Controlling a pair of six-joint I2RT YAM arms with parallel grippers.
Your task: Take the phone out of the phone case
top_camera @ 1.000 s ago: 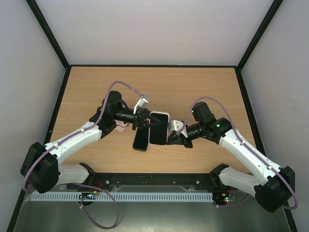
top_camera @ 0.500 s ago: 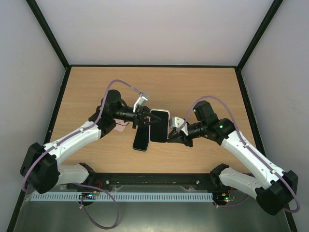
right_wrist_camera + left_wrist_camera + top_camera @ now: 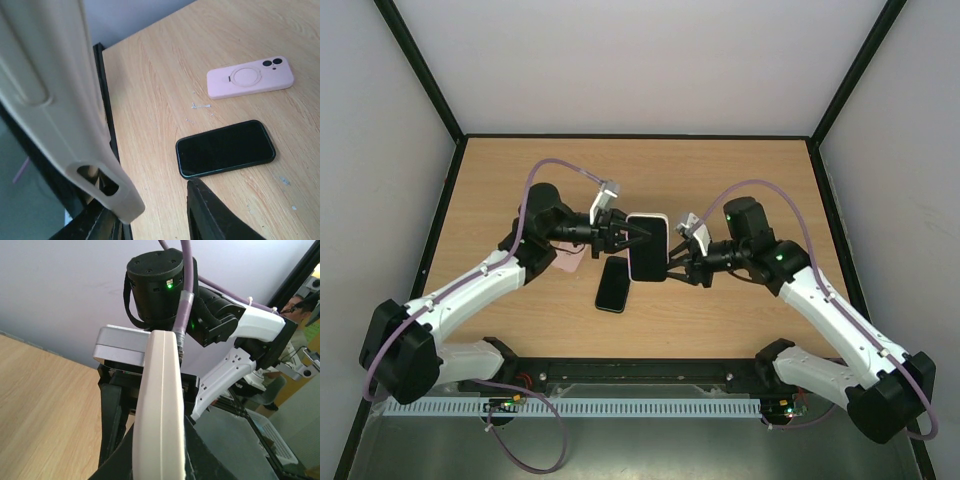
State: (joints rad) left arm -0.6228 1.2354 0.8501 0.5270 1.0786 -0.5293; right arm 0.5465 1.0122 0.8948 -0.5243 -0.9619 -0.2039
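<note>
The wooden table (image 3: 740, 170) fills the floor of a walled booth. The left arm (image 3: 470, 290) and right arm (image 3: 830, 305) reach in from the near corners and meet close to the middle; a purple cable loops over each.

Between them a cream case (image 3: 647, 248) is held up off the wood. From above it shows a pale rim round a dark face; whether that dark face is a screen or only the lining cannot be told. From the left wrist it is seen edge-on, a smooth cream strip rising up the centre of the view.

A black phone (image 3: 613, 285) lies flat on the table, screen up, outside any case. It sits just beside and nearer than the held case, and nothing touches it. A pink case (image 3: 250, 76) lies back-up beyond the phone in the right wrist view, apart from it, its ring mark and camera holes showing; from above the left arm partly covers it.

The left gripper (image 3: 628, 236) is clamped on the left edge of the cream case. The right gripper (image 3: 672, 262) sits at the opposite edge with its jaws parted; the case's corner with its cut-outs lies between them, and bare wood shows between the case and one finger (image 3: 207, 215).

A small white scrap (image 3: 201, 106) lies on the wood between the phone and the pink case.
</note>
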